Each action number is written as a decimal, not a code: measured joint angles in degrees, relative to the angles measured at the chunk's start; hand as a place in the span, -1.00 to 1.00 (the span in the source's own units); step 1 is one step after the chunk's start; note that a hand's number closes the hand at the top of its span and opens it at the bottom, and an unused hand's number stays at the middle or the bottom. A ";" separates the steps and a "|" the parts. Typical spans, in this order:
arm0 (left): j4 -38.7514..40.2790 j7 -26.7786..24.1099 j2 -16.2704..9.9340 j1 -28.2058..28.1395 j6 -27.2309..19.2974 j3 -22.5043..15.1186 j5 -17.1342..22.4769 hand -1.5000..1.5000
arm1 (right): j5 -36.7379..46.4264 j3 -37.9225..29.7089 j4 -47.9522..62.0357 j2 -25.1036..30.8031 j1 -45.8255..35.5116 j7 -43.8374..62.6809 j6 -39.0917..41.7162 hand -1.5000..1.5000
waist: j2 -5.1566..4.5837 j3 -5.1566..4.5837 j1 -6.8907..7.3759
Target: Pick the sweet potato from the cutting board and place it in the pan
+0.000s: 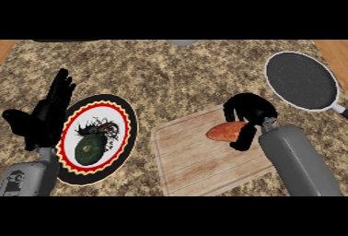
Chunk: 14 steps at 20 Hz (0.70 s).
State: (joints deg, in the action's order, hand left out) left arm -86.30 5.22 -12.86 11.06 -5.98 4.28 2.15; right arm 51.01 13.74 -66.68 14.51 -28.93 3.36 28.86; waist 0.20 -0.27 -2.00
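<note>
The cutting board [204,156] is pale wood with visible plank grain, lying on a speckled, stone-like counter [176,78]. Beyond the board's far right corner, the pan [301,80] shows a matt dark inside and a pale metal-looking rim.

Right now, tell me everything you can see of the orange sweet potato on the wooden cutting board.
The orange sweet potato is a smooth, elongated oval with a reddish-orange skin, lying on its side on the pale wooden cutting board, near the board's upper right part. The black right hand is curled over it from above and the right, fingers and thumb around it, hiding its far end. It still rests on the board, not lifted. The round dark pan with a white rim sits apart from it, further up and to the right.
</note>
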 measured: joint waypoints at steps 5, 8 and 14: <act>0.24 0.04 0.16 0.23 0.38 -0.49 -0.05 0.00 | 5.57 -7.15 -0.59 -6.10 -5.67 21.41 -11.89 1.00 | 0.15 0.03 1.10; 0.66 -0.31 0.64 0.51 0.57 -1.17 -0.29 0.00 | 10.55 -8.45 -1.65 -10.05 -10.83 32.95 -19.07 1.00 | 0.00 0.06 2.24; 0.91 -0.22 0.52 1.32 1.24 -1.12 -0.03 0.00 | 19.48 -9.81 -0.19 -13.08 -20.20 48.84 -28.86 1.00 | -0.25 0.16 3.01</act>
State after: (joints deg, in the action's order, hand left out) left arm -85.39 5.00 -12.35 12.38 -4.73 3.16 2.11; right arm 70.49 3.93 -66.87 1.43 -49.13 52.20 0.00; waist -0.04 -0.11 1.01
